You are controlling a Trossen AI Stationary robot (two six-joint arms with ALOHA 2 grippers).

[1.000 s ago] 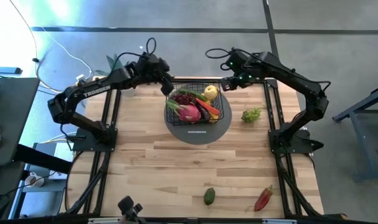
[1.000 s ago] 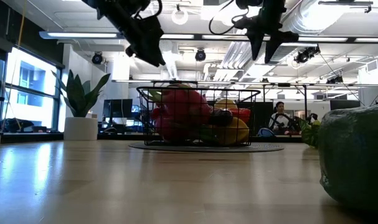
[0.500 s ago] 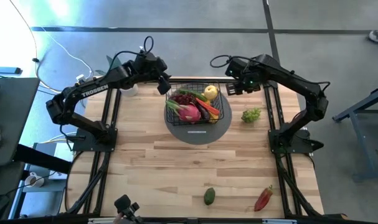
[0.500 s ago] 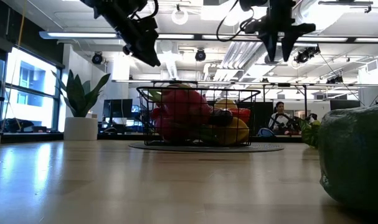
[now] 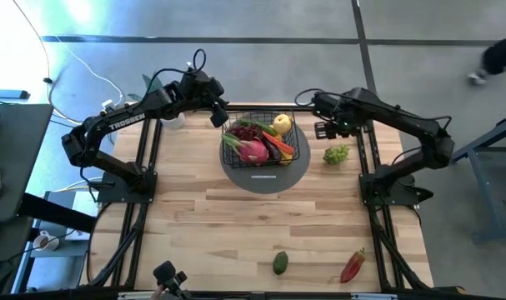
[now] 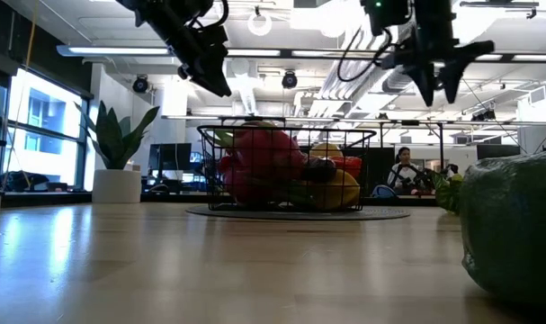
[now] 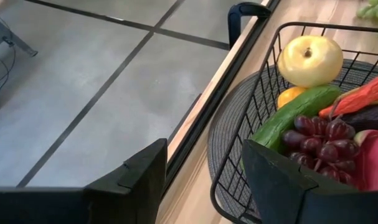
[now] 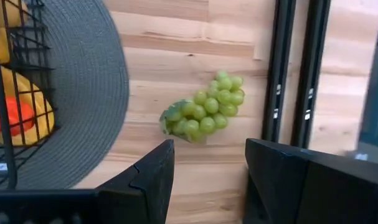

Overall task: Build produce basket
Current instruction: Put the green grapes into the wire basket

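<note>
We see the right gripper (image 5: 321, 129) spread and empty above the green grapes (image 5: 337, 153), left gripper (image 5: 218, 115) spread beside the filled basket (image 5: 293, 133).

Open-plan office or lab: ceiling strip lights (image 6: 120, 51), desk monitors (image 6: 169, 157), seated person (image 6: 404, 169), concrete floor (image 5: 261, 18).

High view: straight down over whole table (image 5: 236, 217). Low view: table-top level, facing across into room. Left wrist view: close, angled down at basket (image 7: 251, 118) and floor. Right wrist view: close above green grapes (image 8: 204, 112). Basket shared by all four views.
</note>
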